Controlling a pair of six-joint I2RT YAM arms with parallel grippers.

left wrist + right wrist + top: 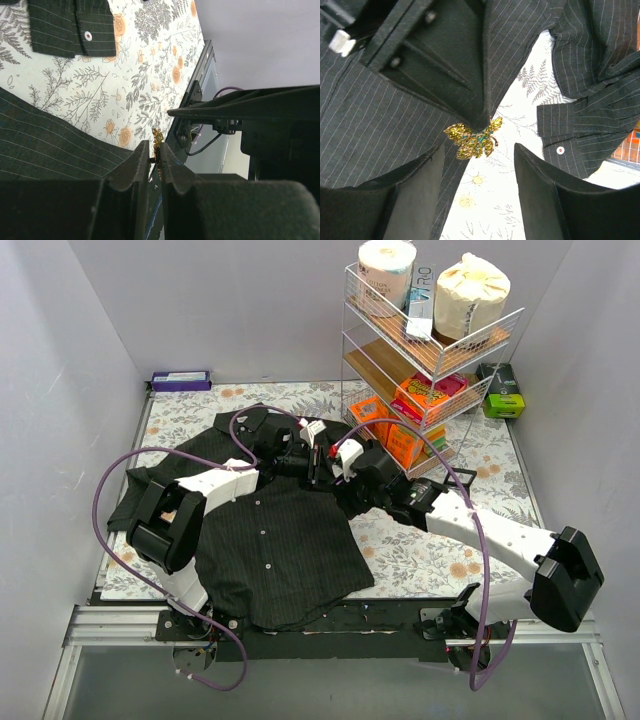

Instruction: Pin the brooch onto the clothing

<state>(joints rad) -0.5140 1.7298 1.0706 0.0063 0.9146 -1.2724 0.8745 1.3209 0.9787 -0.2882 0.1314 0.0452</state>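
Observation:
The black pinstriped shirt [270, 540] lies spread on the table, collar towards the back. My left gripper [155, 152] is shut on the golden brooch [157, 135], which sticks out past its fingertips, above the shirt's right edge. In the right wrist view the brooch [472, 140] is butterfly-like with green specks and hangs from the left gripper's dark fingers [455, 65]. My right gripper [479, 150] is open, its fingers either side of the brooch and just below it, not touching. From above, both grippers [300, 455] [335, 465] meet near the collar; the brooch is hidden there.
A wire rack [420, 350] with toilet rolls and orange boxes stands at the back right. A purple box [181, 380] and a green box [503, 400] sit at the back. A floral cloth [430, 550] covers the table. A buttoned shirt flap [575, 135] lies right of the brooch.

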